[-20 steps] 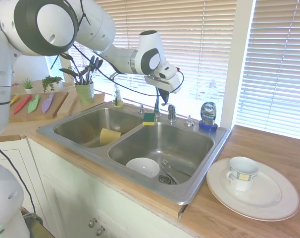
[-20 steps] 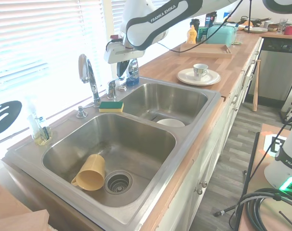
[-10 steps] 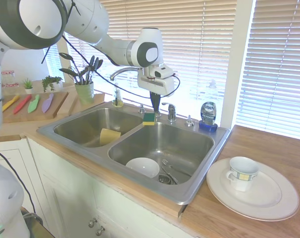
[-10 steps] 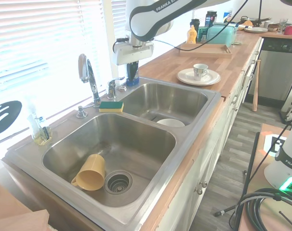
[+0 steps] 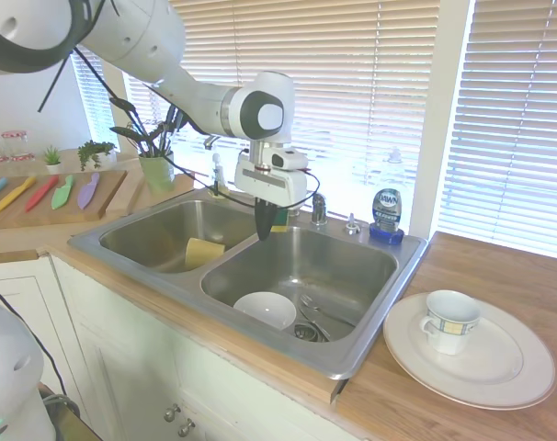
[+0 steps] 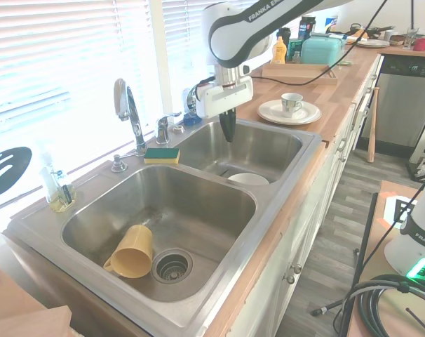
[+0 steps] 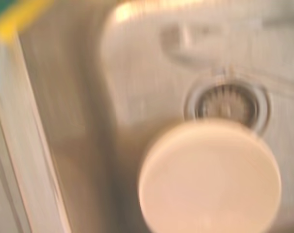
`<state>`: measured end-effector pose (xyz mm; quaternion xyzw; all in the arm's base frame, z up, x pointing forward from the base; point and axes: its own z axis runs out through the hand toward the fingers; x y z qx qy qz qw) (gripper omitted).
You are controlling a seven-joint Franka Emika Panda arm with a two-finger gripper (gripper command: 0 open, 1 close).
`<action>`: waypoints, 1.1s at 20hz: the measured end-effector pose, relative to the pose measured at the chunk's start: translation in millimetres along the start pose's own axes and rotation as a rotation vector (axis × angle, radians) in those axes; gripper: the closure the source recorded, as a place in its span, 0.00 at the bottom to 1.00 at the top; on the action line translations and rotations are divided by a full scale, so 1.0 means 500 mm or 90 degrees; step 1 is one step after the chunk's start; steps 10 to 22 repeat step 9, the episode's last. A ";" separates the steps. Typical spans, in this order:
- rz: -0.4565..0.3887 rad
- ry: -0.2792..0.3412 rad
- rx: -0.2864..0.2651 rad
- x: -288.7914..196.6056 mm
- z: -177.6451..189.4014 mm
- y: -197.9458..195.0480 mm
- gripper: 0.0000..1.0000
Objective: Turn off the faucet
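Observation:
The chrome faucet has a tall arched spout (image 6: 125, 102) and a short lever handle (image 6: 163, 127) behind the sink divider. In the first exterior view the handle (image 5: 319, 209) shows just right of my arm. My gripper (image 5: 263, 228) (image 6: 228, 131) hangs point-down over the back of the basin that holds the white bowl, in front of the faucet and clear of it. Its fingers are shut with nothing between them. The blurred wrist view looks down on the white bowl (image 7: 210, 177) and the drain (image 7: 229, 104).
A steel double sink (image 5: 370, 331) holds a white bowl (image 5: 265, 310) in one basin and a yellow cup (image 5: 203, 251) in the other. A green-yellow sponge (image 6: 161, 154) lies by the faucet base. A blue dish soap bottle (image 5: 387, 213) and a plate with a mug (image 5: 450, 320) stand to the right.
My gripper has left the spot by the faucet handle, moving toward the sink's front and lower, and now hangs over the basin with the bowl.

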<state>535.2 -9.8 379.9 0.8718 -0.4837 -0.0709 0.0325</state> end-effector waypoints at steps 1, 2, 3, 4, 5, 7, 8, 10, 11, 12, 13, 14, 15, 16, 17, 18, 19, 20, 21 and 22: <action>-0.004 -0.001 -0.003 -0.017 0.002 0.019 1.00; -0.007 0.000 -0.002 -0.034 0.000 0.037 1.00; -0.010 0.002 -0.001 -0.048 -0.001 0.053 0.00; -0.013 0.006 0.001 -0.061 -0.002 0.068 0.00; -0.016 0.010 0.004 -0.072 -0.005 0.081 0.00; -0.018 0.015 0.012 -0.088 -0.007 0.101 0.00; -0.019 0.016 0.013 -0.093 -0.006 0.108 0.00; -0.018 0.017 0.015 -0.096 -0.004 0.113 0.00; -0.018 0.017 0.015 -0.096 -0.004 0.113 0.00; -0.018 0.017 0.015 -0.096 -0.004 0.113 0.00; -0.018 0.017 0.015 -0.096 -0.004 0.113 0.00; -0.018 0.017 0.015 -0.096 -0.004 0.113 0.00; -0.018 0.017 0.015 -0.096 -0.004 0.113 0.00; -0.018 0.017 0.015 -0.096 -0.004 0.113 0.00; -0.018 0.017 0.015 -0.096 -0.004 0.113 0.00; -0.018 0.017 0.015 -0.096 -0.004 0.113 0.00; -0.018 0.017 0.015 -0.096 -0.004 0.113 0.00; -0.018 0.017 0.015 -0.096 -0.004 0.113 0.00; -0.018 0.017 0.015 -0.096 -0.004 0.113 0.00; -0.018 0.017 0.015 -0.096 -0.004 0.113 0.00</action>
